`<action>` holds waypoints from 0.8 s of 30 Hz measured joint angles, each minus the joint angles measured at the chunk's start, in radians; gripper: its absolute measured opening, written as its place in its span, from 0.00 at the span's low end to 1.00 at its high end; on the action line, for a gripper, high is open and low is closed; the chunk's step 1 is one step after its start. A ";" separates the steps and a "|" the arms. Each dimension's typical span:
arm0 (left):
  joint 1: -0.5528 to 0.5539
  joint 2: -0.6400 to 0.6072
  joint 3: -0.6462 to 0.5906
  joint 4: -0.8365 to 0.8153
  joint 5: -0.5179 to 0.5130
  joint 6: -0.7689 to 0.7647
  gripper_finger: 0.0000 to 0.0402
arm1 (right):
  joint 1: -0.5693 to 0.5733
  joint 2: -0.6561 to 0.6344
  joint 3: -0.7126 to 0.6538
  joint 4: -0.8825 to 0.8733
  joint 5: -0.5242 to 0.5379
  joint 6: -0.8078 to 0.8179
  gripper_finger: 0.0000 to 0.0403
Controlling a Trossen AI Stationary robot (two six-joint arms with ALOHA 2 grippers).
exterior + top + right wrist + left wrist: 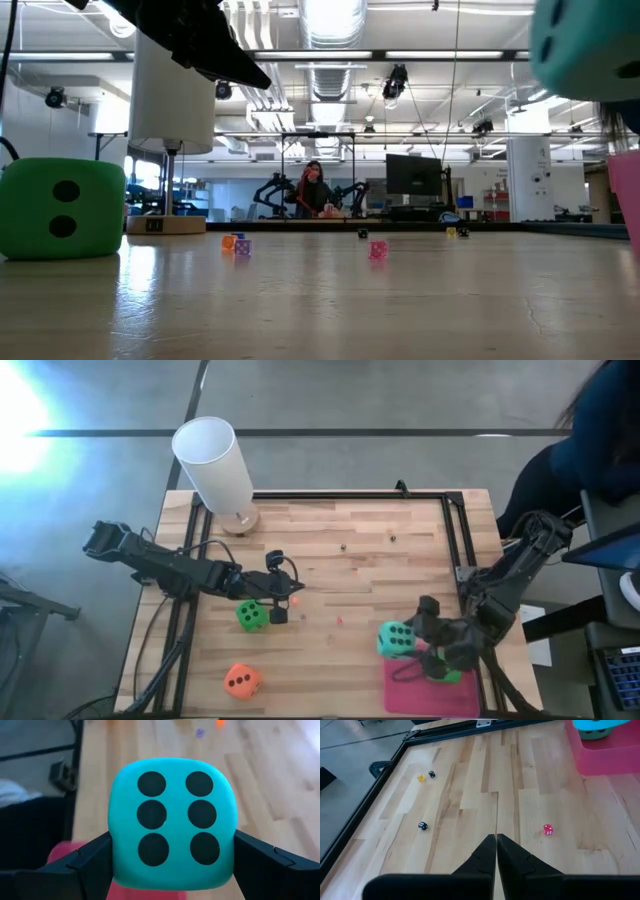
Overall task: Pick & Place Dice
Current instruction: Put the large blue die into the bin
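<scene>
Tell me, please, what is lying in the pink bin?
One bright green soft die shows in the pink bin, partly hidden by the right hand holding the teal die.

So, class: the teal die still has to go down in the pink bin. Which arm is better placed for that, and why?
The right arm. Its pincer is shut on the teal die at the edge of the pink bin. The left pincer is shut, empty, beside a green die.
</scene>
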 joint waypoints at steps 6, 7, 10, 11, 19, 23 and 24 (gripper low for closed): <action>0.000 0.000 0.000 0.000 0.000 0.000 0.05 | 0.103 0.000 0.000 -0.019 -0.008 0.083 0.80; 0.000 0.000 0.000 0.000 0.000 0.000 0.05 | 0.115 0.000 0.000 -0.019 -0.006 0.100 0.79; 0.000 0.000 0.000 0.000 0.000 0.000 0.05 | 0.138 0.010 0.000 -0.019 0.001 0.150 0.79; 0.000 0.000 0.000 0.000 0.000 0.000 0.05 | 0.146 0.016 0.000 -0.019 -0.001 0.164 0.79; 0.000 0.000 0.000 0.000 0.000 0.000 0.05 | 0.209 0.042 0.000 -0.020 -0.031 0.254 0.79; 0.000 0.000 0.000 0.000 0.000 0.000 0.05 | 0.226 0.042 -0.011 -0.018 -0.023 0.278 0.80; 0.000 0.000 0.000 0.000 0.000 0.000 0.05 | 0.226 0.042 -0.017 -0.018 -0.015 0.279 0.80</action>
